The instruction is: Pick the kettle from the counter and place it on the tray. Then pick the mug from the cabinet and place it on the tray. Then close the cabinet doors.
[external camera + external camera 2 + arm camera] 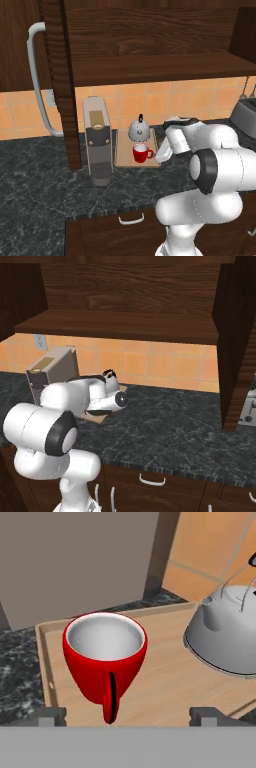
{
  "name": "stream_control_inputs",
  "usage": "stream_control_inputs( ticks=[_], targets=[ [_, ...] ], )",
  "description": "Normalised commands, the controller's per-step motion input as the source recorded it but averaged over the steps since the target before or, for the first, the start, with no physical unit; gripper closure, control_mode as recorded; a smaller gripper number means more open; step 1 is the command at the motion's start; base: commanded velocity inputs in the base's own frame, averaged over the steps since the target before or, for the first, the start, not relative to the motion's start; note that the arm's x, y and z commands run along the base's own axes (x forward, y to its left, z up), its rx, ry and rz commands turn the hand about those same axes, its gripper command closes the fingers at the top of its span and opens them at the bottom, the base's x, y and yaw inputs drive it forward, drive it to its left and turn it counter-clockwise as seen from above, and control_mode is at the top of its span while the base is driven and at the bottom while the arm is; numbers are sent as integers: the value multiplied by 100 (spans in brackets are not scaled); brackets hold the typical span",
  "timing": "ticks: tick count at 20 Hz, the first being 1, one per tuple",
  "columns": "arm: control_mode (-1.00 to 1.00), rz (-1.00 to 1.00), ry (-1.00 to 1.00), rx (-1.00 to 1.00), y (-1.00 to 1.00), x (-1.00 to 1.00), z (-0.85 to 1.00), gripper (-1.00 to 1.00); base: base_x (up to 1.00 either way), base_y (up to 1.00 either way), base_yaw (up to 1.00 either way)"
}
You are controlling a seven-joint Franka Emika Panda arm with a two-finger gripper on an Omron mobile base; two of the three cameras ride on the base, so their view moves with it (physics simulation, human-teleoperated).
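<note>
The red mug (104, 657) stands upright on the light-wood tray (165, 687), its handle toward the camera. My gripper (131, 717) is open, its two fingertips (52, 717) wide apart on either side of the mug's near side and clear of it. The silver kettle (227, 637) sits on the same tray to the right in the hand view. From the left base view the kettle (139, 129) is behind the mug (141, 153) on the tray (124, 150), with my hand just right of the mug. The cabinet (150, 50) above stands open, with both cabinet doors (62, 85) (235, 341) swung out.
A tall grey-beige coffee machine (97, 140) stands right beside the tray's left edge on the dark counter (45, 175). A toaster (245, 117) sits at the far right. The left door's long bar handle (34, 75) juts out over the counter. Drawers run below the front edge.
</note>
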Motion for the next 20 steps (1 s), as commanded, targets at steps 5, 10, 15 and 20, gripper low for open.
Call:
stream_control_inputs(
  ticks=[5,10,15,20],
  targets=[
    [-100,-30,17,6,0,-27,83,-100,0,0,0],
    [-100,-42,15,8,-2,-34,78,-100,0,0,0],
    [-100,-43,0,4,-14,-48,62,-100,0,0,0],
    [-100,-36,-1,7,-13,-45,56,-100,0,0,0]
  ],
)
